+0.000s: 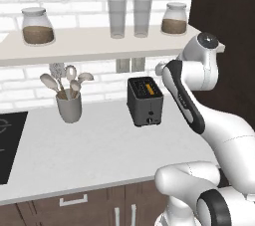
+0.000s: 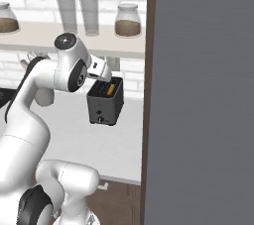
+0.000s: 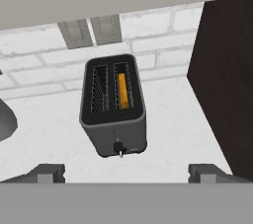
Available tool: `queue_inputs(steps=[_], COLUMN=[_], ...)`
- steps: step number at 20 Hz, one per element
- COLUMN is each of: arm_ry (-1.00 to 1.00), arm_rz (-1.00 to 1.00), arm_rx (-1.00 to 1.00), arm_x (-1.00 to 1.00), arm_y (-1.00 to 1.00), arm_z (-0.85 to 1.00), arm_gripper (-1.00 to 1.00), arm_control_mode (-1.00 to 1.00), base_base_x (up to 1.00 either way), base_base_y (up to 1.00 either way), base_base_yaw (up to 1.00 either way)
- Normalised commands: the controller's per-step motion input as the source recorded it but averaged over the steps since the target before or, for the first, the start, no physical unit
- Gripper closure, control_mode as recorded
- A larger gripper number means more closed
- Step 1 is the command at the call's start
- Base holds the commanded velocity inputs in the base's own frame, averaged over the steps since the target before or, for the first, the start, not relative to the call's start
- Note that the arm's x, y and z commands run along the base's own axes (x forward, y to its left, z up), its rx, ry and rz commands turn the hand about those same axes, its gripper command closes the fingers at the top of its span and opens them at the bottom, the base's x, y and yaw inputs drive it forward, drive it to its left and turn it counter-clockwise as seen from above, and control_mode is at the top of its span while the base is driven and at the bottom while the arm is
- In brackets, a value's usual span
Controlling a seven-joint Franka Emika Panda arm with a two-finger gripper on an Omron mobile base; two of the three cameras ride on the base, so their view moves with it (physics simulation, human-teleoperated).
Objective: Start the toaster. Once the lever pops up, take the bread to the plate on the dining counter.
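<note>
1. The desk (image 1: 89, 155) is a pale grey worktop along a white brick wall, with brown cabinets below and a shelf (image 1: 94, 43) above it.
2. A tall dark panel (image 3: 227, 80) stands at the right end of the desk.
3. The toaster (image 3: 113, 107) stands on the desk near the wall, just left of that panel, its narrow front face towards me.
4. A grey cup of utensils (image 1: 68, 101) stands on the desk, well to the left of the toaster.
5. My tool (image 3: 133, 173) hangs above and in front of the toaster with its tips spread wide, holding nothing.
6. The bread (image 3: 124, 91) sits down inside the toaster's right slot.
7. The lever (image 3: 118, 147) sits low on the front face.
</note>
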Motion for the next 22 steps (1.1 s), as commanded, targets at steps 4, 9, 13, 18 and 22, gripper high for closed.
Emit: queue_inputs(steps=[4,9,13,18,22], arm_ry=[0.0,0.0,0.0,0.0,0.0], arm_rz=[0.0,0.0,0.0,0.0,0.0], arm_rx=[0.0,0.0,0.0,0.0,0.0], arm_x=[0.0,0.0,0.0,0.0,0.0], arm_y=[0.0,0.0,0.0,0.0,0.0], arm_z=[0.0,0.0,0.0,0.0,0.0], arm_gripper=[-1.0,-1.0,-1.0,-1.0,-1.0], arm_control_mode=[-1.0,-1.0,-1.0,-1.0,-1.0], base_base_x=[0.0,0.0,0.0,0.0,0.0], base_base_y=[0.0,0.0,0.0,0.0,0.0], base_base_yaw=[0.0,0.0,0.0,0.0,0.0])
